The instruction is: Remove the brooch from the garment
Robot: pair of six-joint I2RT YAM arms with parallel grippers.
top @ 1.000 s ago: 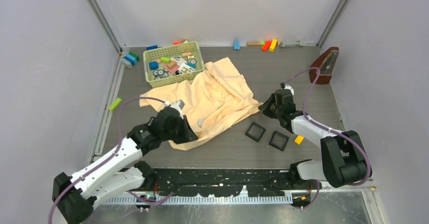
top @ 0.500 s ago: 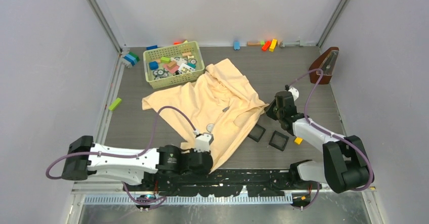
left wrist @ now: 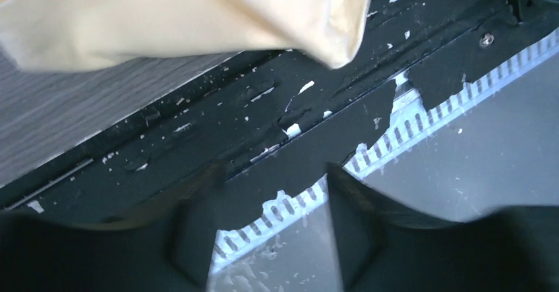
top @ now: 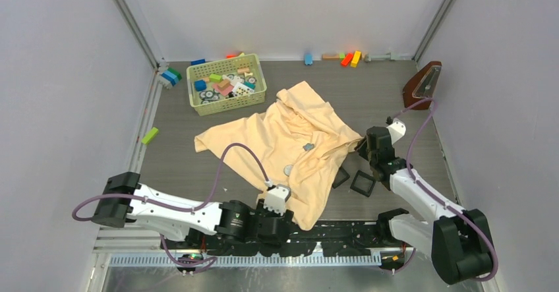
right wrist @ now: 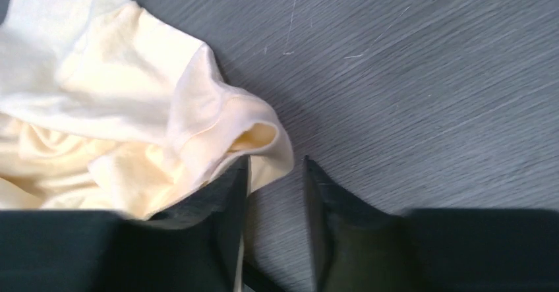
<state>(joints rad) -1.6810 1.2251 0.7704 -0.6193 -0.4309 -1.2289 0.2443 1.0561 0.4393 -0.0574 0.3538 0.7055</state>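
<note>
Now the tiny silvery brooch (top: pixel 308 147) sits toward the worktop's (top: pixel 389 94) left edge from the open right end effector (right wrist: pixel 275 167); the open left end effector (left wrist: pixel 273 173) is farther.

One garment (top: pixel 290 140), two trays (top: pixel 363 184), one basket (top: pixel 227 106)
</note>
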